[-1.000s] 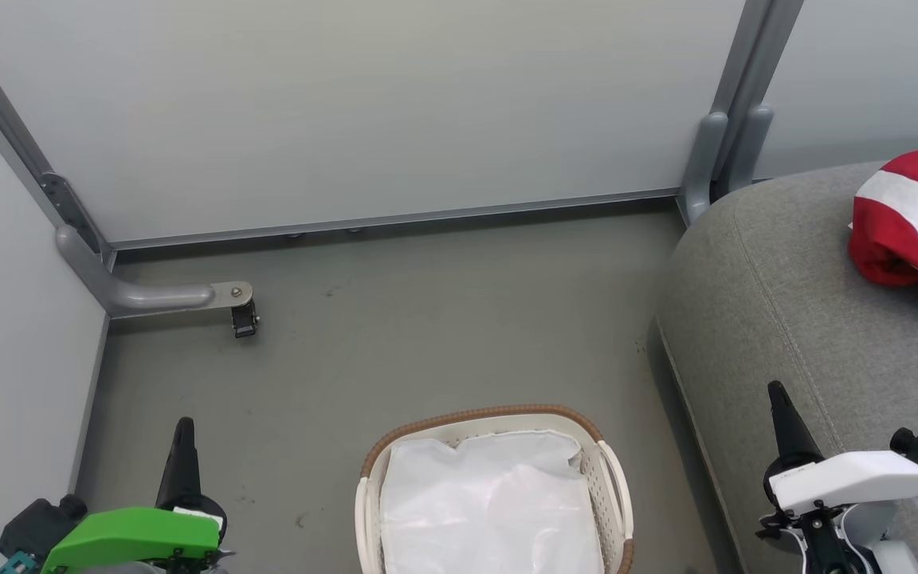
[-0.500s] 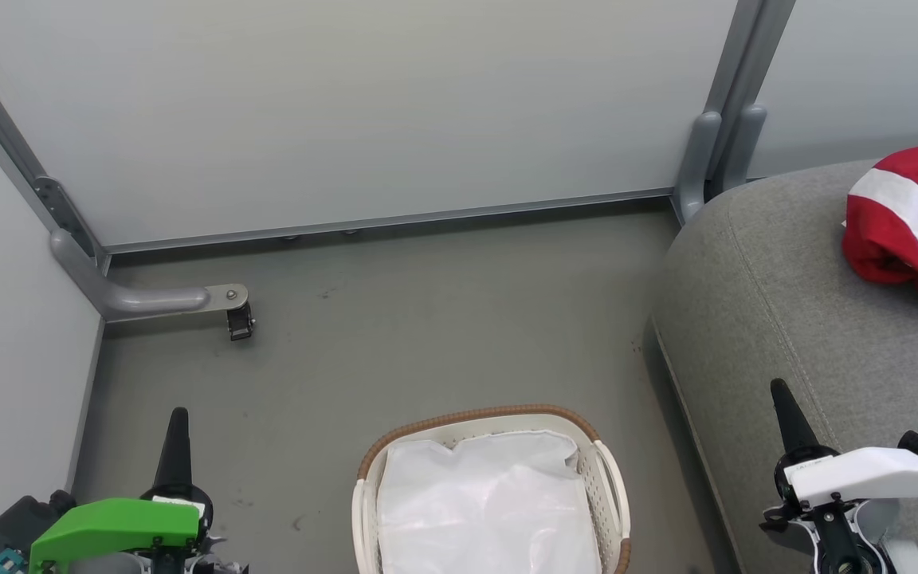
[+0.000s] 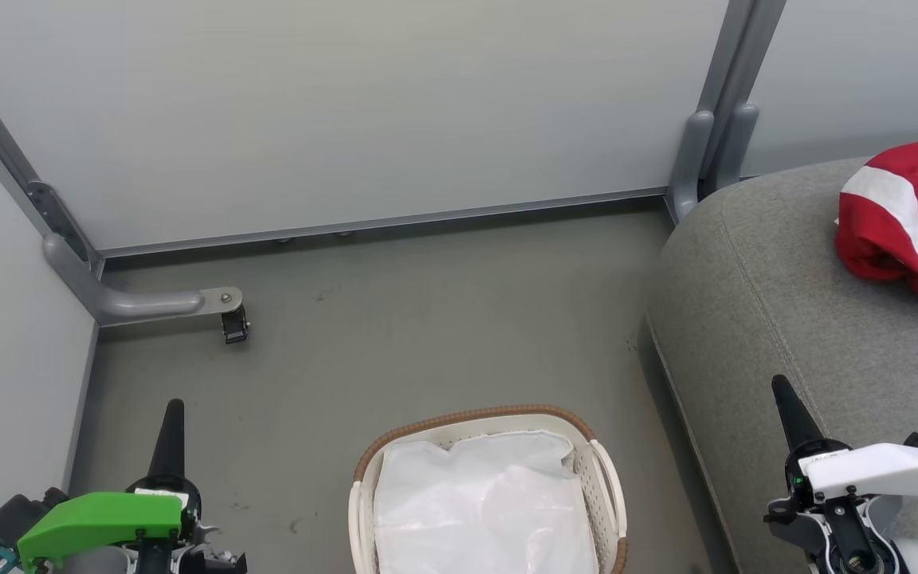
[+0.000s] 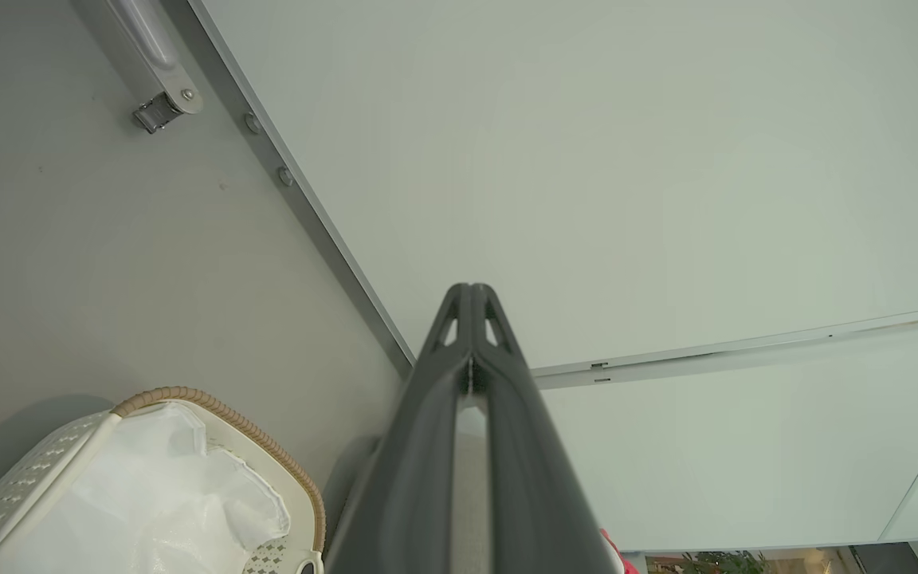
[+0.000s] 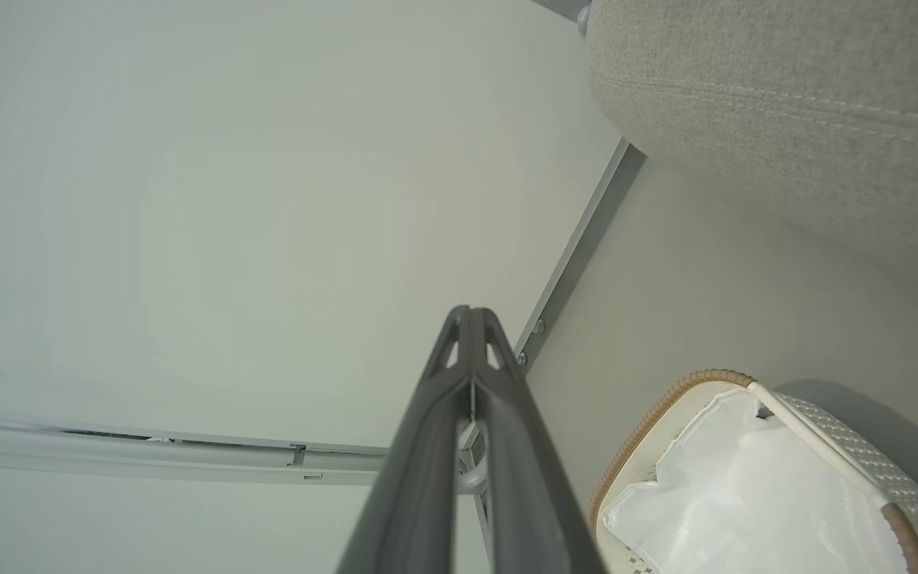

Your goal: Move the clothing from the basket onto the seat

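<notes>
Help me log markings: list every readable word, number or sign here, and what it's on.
On left gripper, a white label: too small to read.
On right gripper, a white label: too small to read.
On clothing and basket: no text shows.

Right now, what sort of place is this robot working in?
Probably a staged test bay, not a real home: pale partition panels on grey metal feet, a bare grey floor, and a grey seat with red clothing on it beside a lined laundry basket.
</notes>
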